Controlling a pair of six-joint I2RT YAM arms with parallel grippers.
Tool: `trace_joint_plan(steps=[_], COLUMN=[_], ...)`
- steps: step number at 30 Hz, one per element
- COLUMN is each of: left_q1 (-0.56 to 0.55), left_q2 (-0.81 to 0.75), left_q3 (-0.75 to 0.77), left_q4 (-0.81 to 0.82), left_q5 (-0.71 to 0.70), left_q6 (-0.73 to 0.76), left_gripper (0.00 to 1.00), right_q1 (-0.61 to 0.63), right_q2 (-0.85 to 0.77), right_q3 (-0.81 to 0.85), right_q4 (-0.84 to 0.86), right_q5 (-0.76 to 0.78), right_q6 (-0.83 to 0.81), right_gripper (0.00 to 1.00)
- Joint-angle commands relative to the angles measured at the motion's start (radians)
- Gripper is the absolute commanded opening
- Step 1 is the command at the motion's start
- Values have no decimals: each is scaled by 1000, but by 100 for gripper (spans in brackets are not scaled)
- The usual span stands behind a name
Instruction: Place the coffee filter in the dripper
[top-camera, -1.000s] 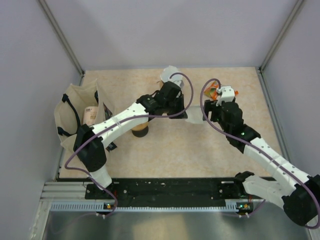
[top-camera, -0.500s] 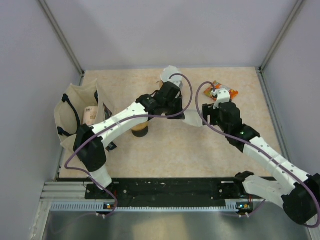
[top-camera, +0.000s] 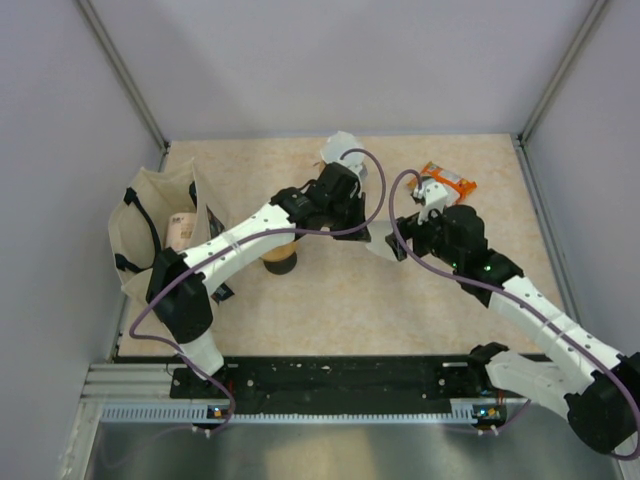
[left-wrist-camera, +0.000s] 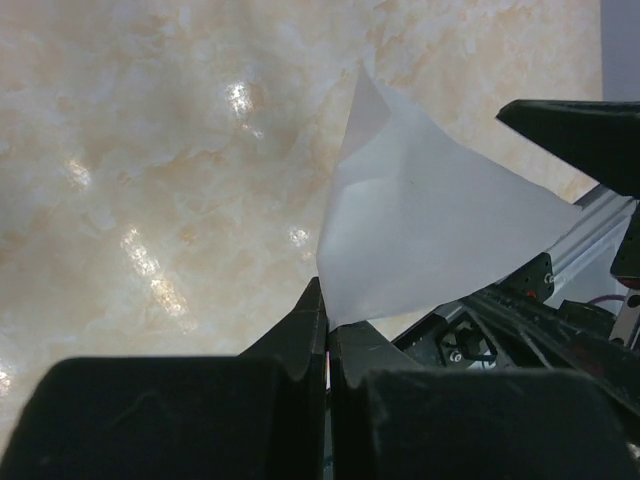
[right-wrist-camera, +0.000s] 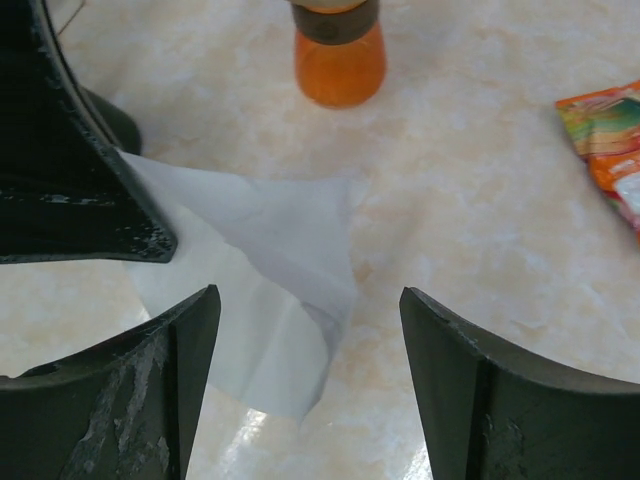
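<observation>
My left gripper (top-camera: 358, 226) (left-wrist-camera: 327, 316) is shut on a corner of the white paper coffee filter (left-wrist-camera: 420, 230), held well above the table mid-centre. The filter (top-camera: 379, 243) also shows in the right wrist view (right-wrist-camera: 270, 270), hanging partly folded. My right gripper (top-camera: 399, 246) (right-wrist-camera: 310, 305) is open, its fingers on either side of the filter's free end and not touching it. The amber dripper (top-camera: 280, 260) with a dark collar stands on the table at the back centre; it shows in the right wrist view (right-wrist-camera: 340, 55) beyond the filter.
An orange snack packet (top-camera: 448, 182) (right-wrist-camera: 610, 140) lies at the back right. A beige tote bag (top-camera: 150, 225) with items stands by the left wall. Grey walls close in three sides.
My right gripper has moved left and nearer, up to the filter's free end, uncovering the snack packet. The left gripper and filter have shifted only slightly.
</observation>
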Motion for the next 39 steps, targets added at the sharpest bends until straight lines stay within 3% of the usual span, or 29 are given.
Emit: trace_joint_plan(steps=[1, 9, 14, 20, 28, 39], left_q1=[3, 4, 4, 4, 3, 3], left_q2=[-6, 12, 29, 21, 18, 26], left_q3=[8, 29, 51, 54, 68, 74], left_q4=[34, 1, -56, -73, -90, -136], left_q5=[20, 54, 77, 65, 62, 37], left_q6=[-12, 7, 31, 48, 70, 87], left_gripper=[0, 0, 0, 0, 0, 0], right_q1=[9, 8, 9, 6, 8, 9], right_q2=[13, 28, 38, 44, 42, -22], right_q3=[14, -9, 11, 22, 23, -9], right_q4=[51, 146, 145, 97, 83, 194], right_q5=[-153, -9, -19, -151, -286, -65], right_q6=[29, -123, -252, -355, -381, -315], right_gripper=[72, 66, 65, 45, 0, 0])
